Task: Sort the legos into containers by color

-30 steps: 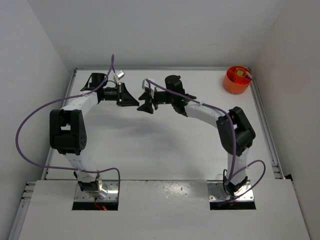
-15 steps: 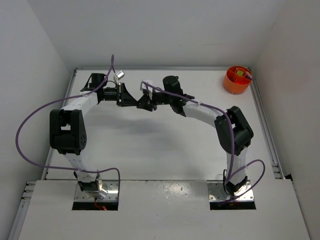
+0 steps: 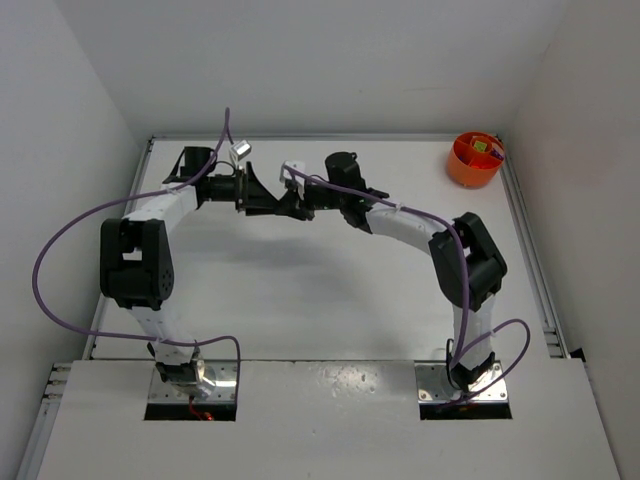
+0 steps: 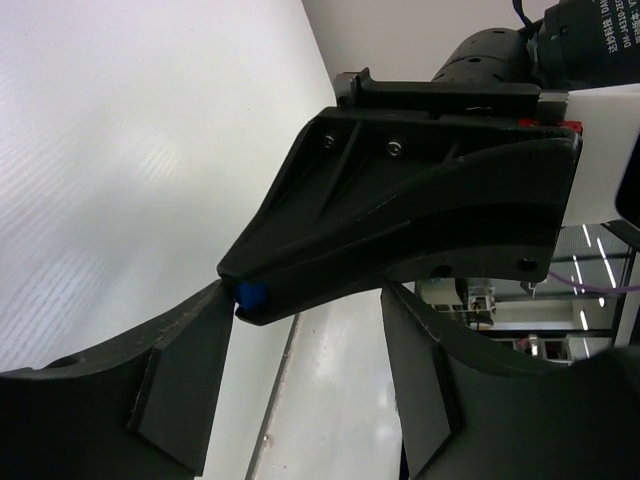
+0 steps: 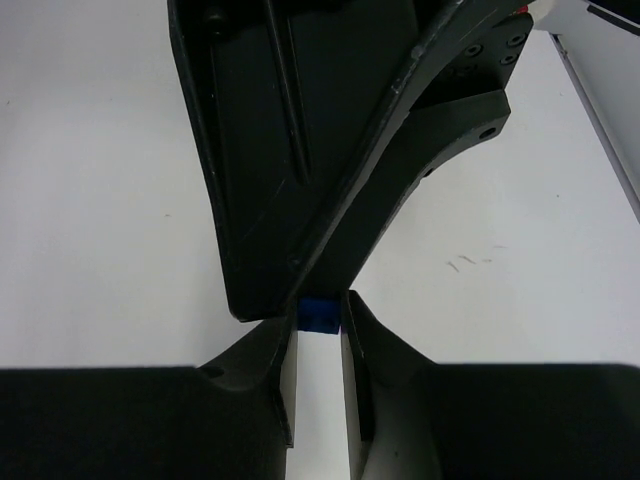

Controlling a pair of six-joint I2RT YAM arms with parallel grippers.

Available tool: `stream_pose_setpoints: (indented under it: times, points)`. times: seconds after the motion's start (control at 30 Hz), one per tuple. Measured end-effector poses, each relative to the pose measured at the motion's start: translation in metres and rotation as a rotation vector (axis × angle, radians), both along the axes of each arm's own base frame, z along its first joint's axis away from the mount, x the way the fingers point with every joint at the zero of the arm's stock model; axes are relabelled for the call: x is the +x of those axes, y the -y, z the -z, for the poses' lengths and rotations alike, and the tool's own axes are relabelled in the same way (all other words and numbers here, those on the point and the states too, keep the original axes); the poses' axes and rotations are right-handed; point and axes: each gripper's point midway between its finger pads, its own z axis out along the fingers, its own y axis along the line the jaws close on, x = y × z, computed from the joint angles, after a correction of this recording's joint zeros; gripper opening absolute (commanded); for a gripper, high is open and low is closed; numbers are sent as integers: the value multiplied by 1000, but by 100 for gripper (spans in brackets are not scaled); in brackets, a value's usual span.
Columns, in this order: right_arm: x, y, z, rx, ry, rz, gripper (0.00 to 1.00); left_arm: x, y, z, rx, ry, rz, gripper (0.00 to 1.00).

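Right end effector (image 5: 319,325) clenched on blue brick (image 5: 320,312) above counter (image 3: 300,290), tip betw. spread fingers (image 4: 185,375) of left end effector (image 3: 272,203), released, holding nothing. Orange tub (image 3: 474,162) at far right corner, well apart, small pieces inside.

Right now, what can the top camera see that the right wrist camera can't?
Only the top camera shows the orange tub, in the far right corner. Only the right wrist camera shows the tiny blue lego, pinched in the right gripper. Both show that gripper meeting the left gripper nose to nose over the white table.
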Motion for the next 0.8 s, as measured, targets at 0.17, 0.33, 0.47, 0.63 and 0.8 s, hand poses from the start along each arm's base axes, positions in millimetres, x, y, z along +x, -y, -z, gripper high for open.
stream_pose_setpoints:
  times: [0.17, 0.33, 0.47, 0.63, 0.8]
  points:
    - [4, 10, -2, -23, 4, 50, 0, -1, -7, 0, -10, -17, -12, 67]
    - [23, 64, -12, -75, -17, 218, 0, 7, -34, 2, 12, -14, -104, 67]
    - [65, 137, -22, -104, -80, 478, 0, 20, -56, 8, 116, 41, -213, 67]
    - [112, 247, -19, -150, -214, 826, 0, 33, -62, 16, 396, 184, -321, 67]
    - [158, 346, -22, -173, -309, 1124, 0, 48, -61, 15, 601, 288, -369, 64]
